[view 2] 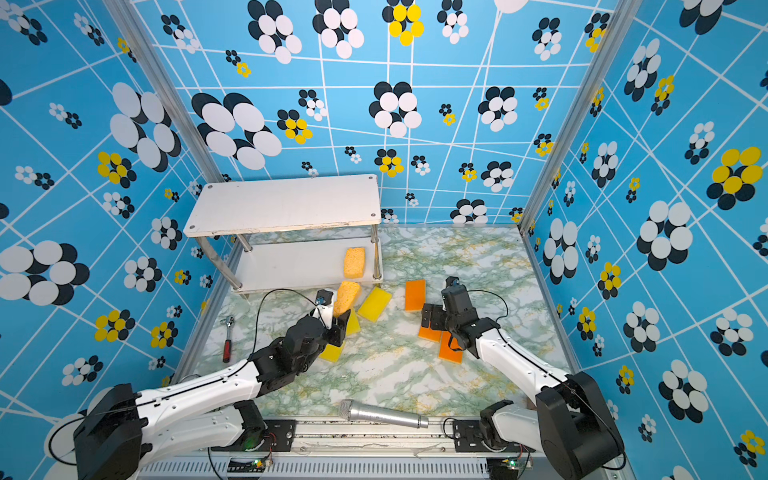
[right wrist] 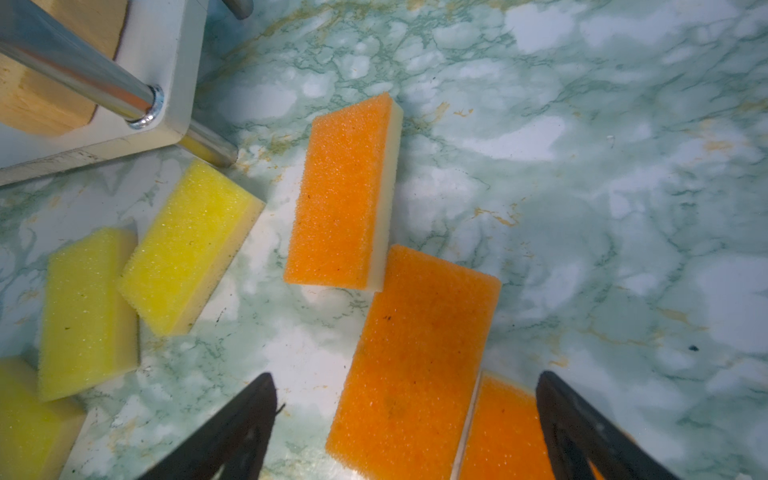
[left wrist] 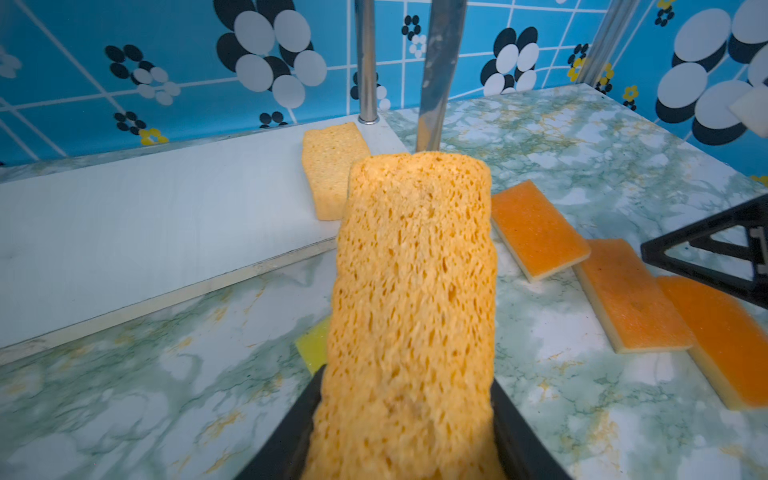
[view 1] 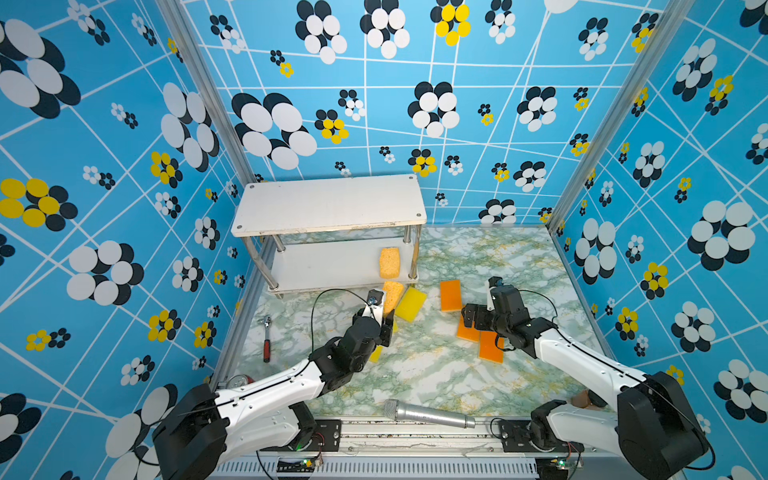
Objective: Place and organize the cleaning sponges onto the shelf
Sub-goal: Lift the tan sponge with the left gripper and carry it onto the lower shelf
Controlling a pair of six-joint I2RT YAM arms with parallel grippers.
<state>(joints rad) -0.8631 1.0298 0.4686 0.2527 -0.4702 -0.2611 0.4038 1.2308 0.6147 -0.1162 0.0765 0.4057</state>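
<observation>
Gripping a porous tan sponge (left wrist: 415, 270) by one short end, my left claw (left wrist: 407, 376) is pressed tight onto it, the two dark fingers squeezing the foam from either side. The sponge sticks out ahead of the claw, tilted upward and, as far as I can tell, clear of the marble-patterned desk (view 1: 436, 365). It points at the shelf (view 1: 328, 205), a small two-tier white rack at the back left of the desk. The sponge's far end hangs just in front of the lower board (view 1: 332, 266), near the right front chrome leg (view 1: 413, 257). A second porous sponge (view 1: 389, 262) lies on that lower board at its right end, beside the leg. Nothing lies on the top board.

My right claw (right wrist: 405, 376) is spread wide and holds nothing. It hovers over three orange sponges (right wrist: 345, 195) lying on the desk to the right of the shelf. Three yellow sponges (right wrist: 191, 245) lie on the desk in front of the shelf, close to my left claw.

I judge the step in hand to be carrying the gripped sponge to the shelf. One sponge is placed, one is gripped and six wait on the desk. The next move calls for reaching forward over the edge of the lower board, staying under the top board and left of the chrome leg. Then I should lay the sponge flat beside its twin and only then spread the left claw.
</observation>
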